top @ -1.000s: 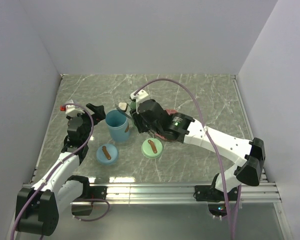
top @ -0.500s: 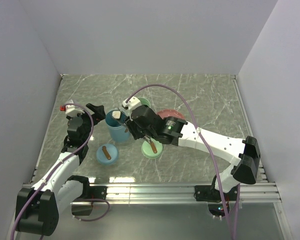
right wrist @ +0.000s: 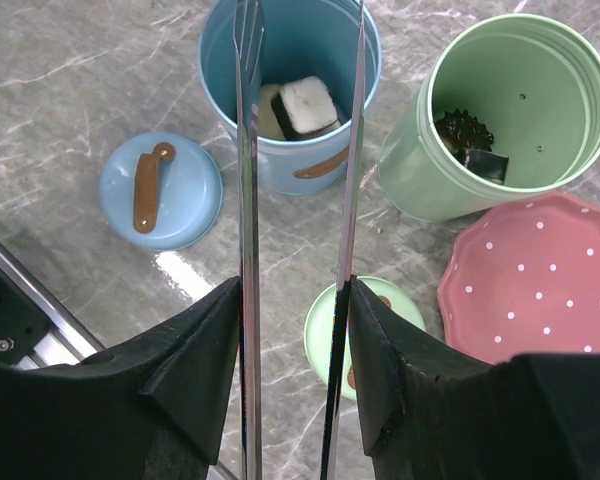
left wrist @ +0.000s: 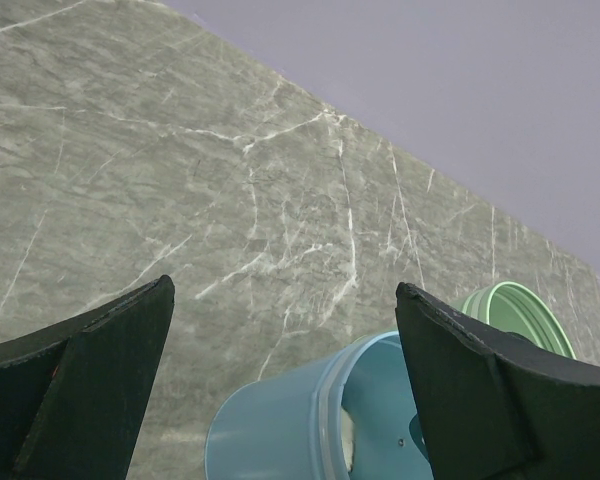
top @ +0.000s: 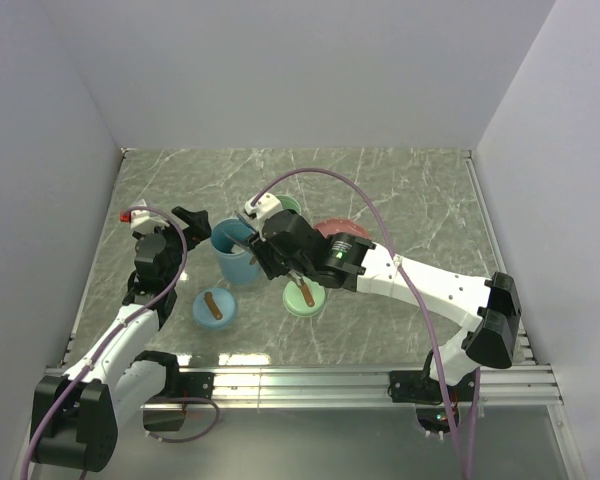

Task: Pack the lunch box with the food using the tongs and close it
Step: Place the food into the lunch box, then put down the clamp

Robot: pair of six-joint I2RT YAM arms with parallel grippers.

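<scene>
Grey-green marbled bench (top: pixel 400 190) is sitting boxed in by plain lilac walls (top: pixel 300 70), with a metal rail (top: pixel 300 378) running along the near edge. Right tool (right wrist: pixel 292 292) is gripping the tongs (right wrist: pixel 248 200) over the blue canister (right wrist: pixel 280 172), where a white sushi piece (right wrist: pixel 305 105) is lying. Left tool (left wrist: pixel 282 290) is hanging fully spread just beside that canister.

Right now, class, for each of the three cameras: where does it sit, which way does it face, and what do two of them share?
Top external: fixed above and behind the robot, looking down on the table; left arm and right arm show.
Left wrist: low, facing across the table toward the wall; open left end effector shows.
Right wrist: high, looking down; right end effector gripping the tongs shows.
Shared: both wrist views see the blue container and green container.
</scene>
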